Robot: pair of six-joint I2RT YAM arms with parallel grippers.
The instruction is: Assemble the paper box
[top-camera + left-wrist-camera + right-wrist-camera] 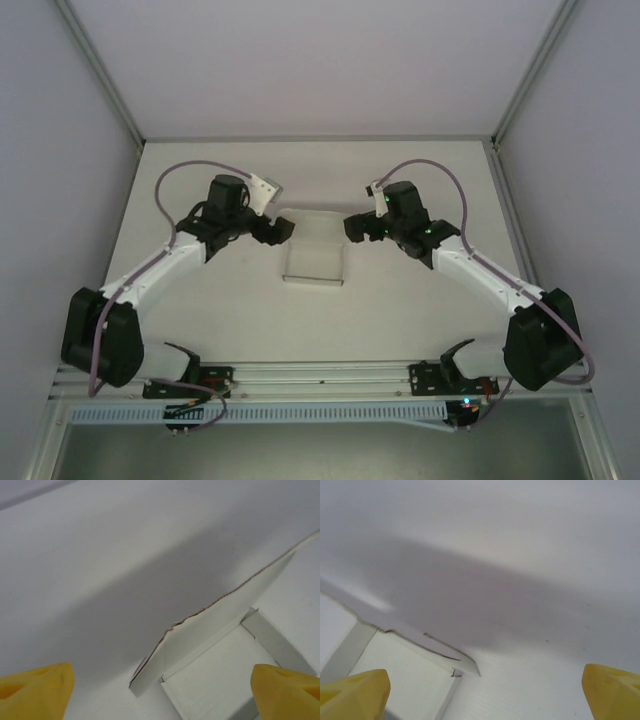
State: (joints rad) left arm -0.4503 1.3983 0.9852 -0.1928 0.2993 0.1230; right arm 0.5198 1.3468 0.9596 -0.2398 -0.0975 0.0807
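Observation:
The paper box [314,258] is a white card tray lying on the table between both arms, its far flap [312,217] standing up. My left gripper [282,231] sits at the box's far left corner and my right gripper [353,226] at its far right corner. In the left wrist view the yellow fingertips [36,692] of the left gripper [160,699] stand wide apart, open, with the box's corner [215,680] and raised flap [220,617] ahead. The right gripper [482,697] is open too, the flap's end [445,652] ahead and to its left, touching nothing.
The white table [200,320] is walled in by pale panels on the left, right and back. An aluminium rail [320,375] with the arm bases runs along the near edge. Purple cables [190,175] loop above each arm.

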